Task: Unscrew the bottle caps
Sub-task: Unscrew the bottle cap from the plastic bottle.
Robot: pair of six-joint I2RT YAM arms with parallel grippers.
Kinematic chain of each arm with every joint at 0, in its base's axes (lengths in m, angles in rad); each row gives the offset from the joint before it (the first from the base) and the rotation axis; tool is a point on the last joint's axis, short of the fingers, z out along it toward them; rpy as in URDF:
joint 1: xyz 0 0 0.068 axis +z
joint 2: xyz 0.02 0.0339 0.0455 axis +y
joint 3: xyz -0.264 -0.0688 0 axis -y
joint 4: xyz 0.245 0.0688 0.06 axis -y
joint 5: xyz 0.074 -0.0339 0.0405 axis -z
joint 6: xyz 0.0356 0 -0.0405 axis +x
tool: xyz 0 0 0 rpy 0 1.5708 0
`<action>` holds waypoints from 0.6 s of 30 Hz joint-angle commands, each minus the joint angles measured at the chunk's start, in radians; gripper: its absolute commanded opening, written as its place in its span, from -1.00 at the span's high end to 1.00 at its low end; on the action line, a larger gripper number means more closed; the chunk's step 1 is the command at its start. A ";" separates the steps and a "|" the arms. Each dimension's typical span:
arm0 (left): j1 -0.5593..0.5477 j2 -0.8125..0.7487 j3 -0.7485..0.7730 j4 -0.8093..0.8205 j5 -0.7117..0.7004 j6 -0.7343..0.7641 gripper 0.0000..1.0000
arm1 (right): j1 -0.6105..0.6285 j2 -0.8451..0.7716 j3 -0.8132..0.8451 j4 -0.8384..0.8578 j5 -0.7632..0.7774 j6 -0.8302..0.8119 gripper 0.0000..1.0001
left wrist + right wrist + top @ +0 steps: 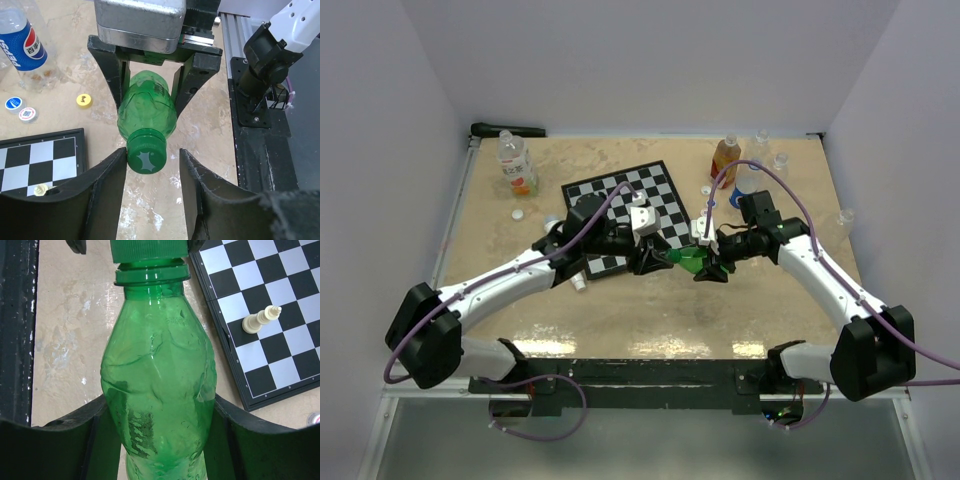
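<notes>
Left wrist view shows you the green cap [146, 152] between the jaws of the left gripper [152, 165]. They stand narrow, with one finger touching the cap and the other just apart from it. Your right gripper [160, 412] is clamped on the green bottle [157, 390], held on its side over the table [520, 300], just beside the chessboard [630, 195].
</notes>
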 commanded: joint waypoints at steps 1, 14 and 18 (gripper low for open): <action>-0.007 0.015 0.045 0.053 0.012 0.012 0.03 | -0.003 0.001 0.040 -0.002 -0.028 -0.015 0.93; -0.008 0.041 0.085 -0.034 -0.061 -0.118 1.00 | -0.005 0.003 0.042 -0.005 -0.028 -0.017 0.93; -0.008 0.058 0.089 -0.074 -0.092 -0.409 1.00 | -0.005 0.001 0.042 -0.007 -0.024 -0.018 0.93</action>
